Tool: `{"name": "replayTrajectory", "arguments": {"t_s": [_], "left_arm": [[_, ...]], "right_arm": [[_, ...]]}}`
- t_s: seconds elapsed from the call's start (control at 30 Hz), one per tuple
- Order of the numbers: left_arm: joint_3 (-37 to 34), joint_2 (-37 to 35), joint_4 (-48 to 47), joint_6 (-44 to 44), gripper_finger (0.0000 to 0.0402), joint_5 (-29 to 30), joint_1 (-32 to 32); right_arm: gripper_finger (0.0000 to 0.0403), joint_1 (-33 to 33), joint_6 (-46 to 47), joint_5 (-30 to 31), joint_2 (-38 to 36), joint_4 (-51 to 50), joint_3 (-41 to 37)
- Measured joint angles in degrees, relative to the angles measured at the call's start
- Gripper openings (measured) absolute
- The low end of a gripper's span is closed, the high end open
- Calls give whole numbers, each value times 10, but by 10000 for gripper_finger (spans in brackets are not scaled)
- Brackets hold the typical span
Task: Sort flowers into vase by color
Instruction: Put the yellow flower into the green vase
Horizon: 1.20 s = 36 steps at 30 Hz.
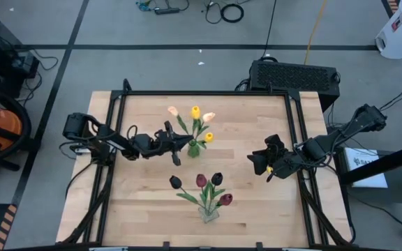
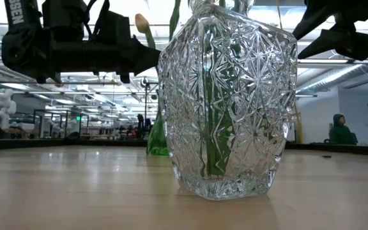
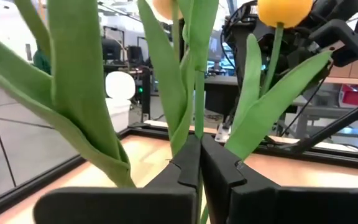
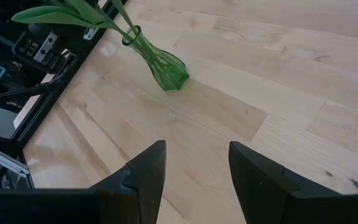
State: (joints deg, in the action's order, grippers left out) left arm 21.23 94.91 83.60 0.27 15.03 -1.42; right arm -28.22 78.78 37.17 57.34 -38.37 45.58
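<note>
A green glass vase [image 1: 194,148] stands mid-table and holds yellow and peach tulips [image 1: 195,112]. Nearer the table's front edge, a clear cut-glass vase [image 1: 209,213] holds maroon and near-black tulips [image 1: 202,181]. It fills the low view as the cut-glass vase [image 2: 225,102], with the green vase [image 2: 158,139] behind it. My left gripper [image 1: 185,142] is at the green vase's left side, just above its neck, shut on a stem. My right gripper [image 1: 259,162] hovers open over bare wood to the right. In its wrist view, the right gripper [image 4: 197,168] faces the green vase [image 4: 163,65]. My left gripper [image 3: 199,148] pinches one thin green stem [image 3: 199,106] between its two fingertips. It comes in level from the table's left, with the fingers across the stem. The stem stands upright among the leaves; its part below the fingers is partly hidden by the gripper.
A black frame rail [image 1: 201,93] runs around the wooden table. Bare wood [image 1: 257,202] lies between the vases and the right arm. A black box [image 1: 295,75] sits beyond the far edge. A person in green [image 2: 341,130] shows far off in the room.
</note>
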Motion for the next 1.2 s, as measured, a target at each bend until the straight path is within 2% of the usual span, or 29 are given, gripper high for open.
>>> {"name": "replayTrajectory", "arguments": {"t_s": [0.2,1.2], "left_arm": [[0,0,-1,0,22,-2,-1],[0,0,-17,0,25,11,-1]], "right_arm": [[169,0,0,0,0,4,0],[169,0,0,-13,0,9,0]]}}
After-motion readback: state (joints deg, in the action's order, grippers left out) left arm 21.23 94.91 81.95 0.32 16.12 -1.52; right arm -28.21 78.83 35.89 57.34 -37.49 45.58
